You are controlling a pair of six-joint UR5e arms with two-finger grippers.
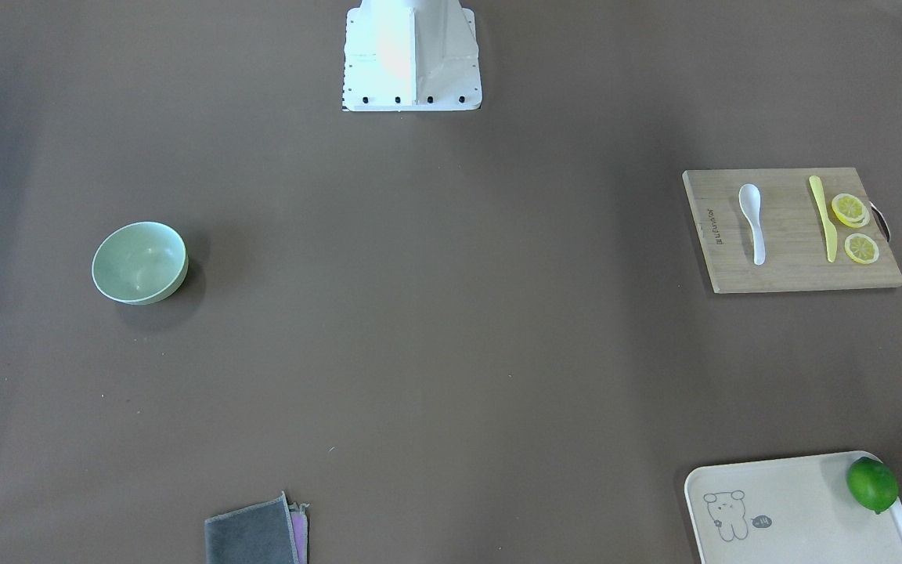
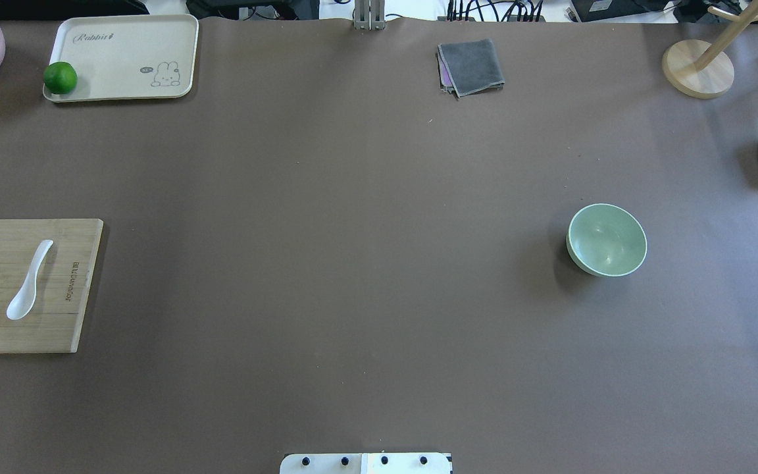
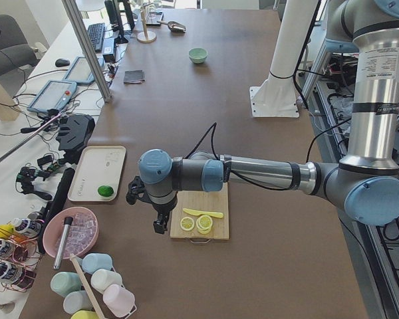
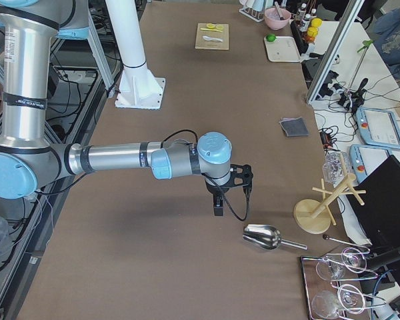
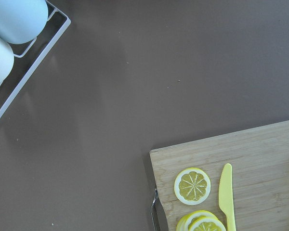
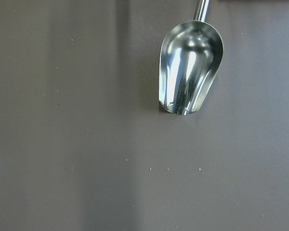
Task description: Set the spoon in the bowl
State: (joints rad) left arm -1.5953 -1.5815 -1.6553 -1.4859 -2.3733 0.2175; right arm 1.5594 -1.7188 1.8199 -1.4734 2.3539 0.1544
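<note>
- The spoon (image 1: 753, 222) is lying flat on a wooden cutting board (image 1: 788, 270), on the robot's left side of the table, with its hollow facing up.
- Its long axis is running roughly from the robot's side toward the operators' side, slightly slanted. The scoop is pointing toward the robot and the handle is pointing away from it.
- A pale-yellow knife (image 1: 823, 215) is lying almost parallel to it on the same board, between the spoon and the lemon slices (image 1: 849, 208). The spoon is touching neither.
- The bowl (image 1: 140, 262) is sitting upright on the brown table (image 1: 451, 329), well apart from the spoon, over on the robot's right side.
- The left gripper (image 3: 160, 226) is hanging fingers-down just off the board's lemon-slice end, apart from the spoon. It is showing only in the side view, so I cannot tell whether its fingers are spread or closed.
- The right gripper (image 4: 217, 208) is hovering above the table near a metal scoop (image 6: 190, 86), well away from the bowl. Again, I cannot tell how its fingers are standing.
- A lime (image 1: 872, 484) is resting at the corner of a cream tray (image 1: 795, 509), and a folded grey cloth (image 1: 251, 536) is lying at the operators' edge.
</note>
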